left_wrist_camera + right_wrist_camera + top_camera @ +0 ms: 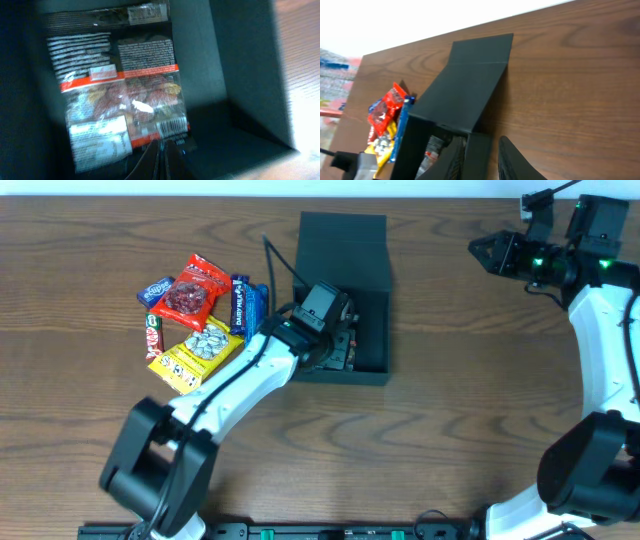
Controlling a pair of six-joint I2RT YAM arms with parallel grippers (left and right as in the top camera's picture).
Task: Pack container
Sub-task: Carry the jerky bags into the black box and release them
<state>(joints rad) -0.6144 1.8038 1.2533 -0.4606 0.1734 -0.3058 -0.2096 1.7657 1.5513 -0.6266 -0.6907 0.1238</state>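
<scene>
Teal-black cardboard marks the container (pixel 343 252), which is set at the middle of the brown wooden table (pixel 450 410) with its hinged lid flap folded open toward the far edge; the left arm (pixel 250 365) is stretched across the near-left corner and its wrist is lowered into the box; in the left wrist view a snack packet (pixel 120 90) with a clear window, an orange stripe and panels of small print is seen lying flat on the floor of the box, close to one dark inner wall; the left gripper (pixel 161 150) is shown with its fingers drawn together at the packet's lower edge, though whether that edge is pinched cannot be told through the blur; just left of the container a loose pile is laid on the wood: a red packet (pixel 190 288), a blue bar (pixel 240 302), a yellow packet (pixel 195 352) and a small blue packet (pixel 156 290); the right gripper (pixel 482 252) is held above the far-right part of the table, well apart from the box, with its fingers (pixel 512 160) spread and nothing between them
</scene>
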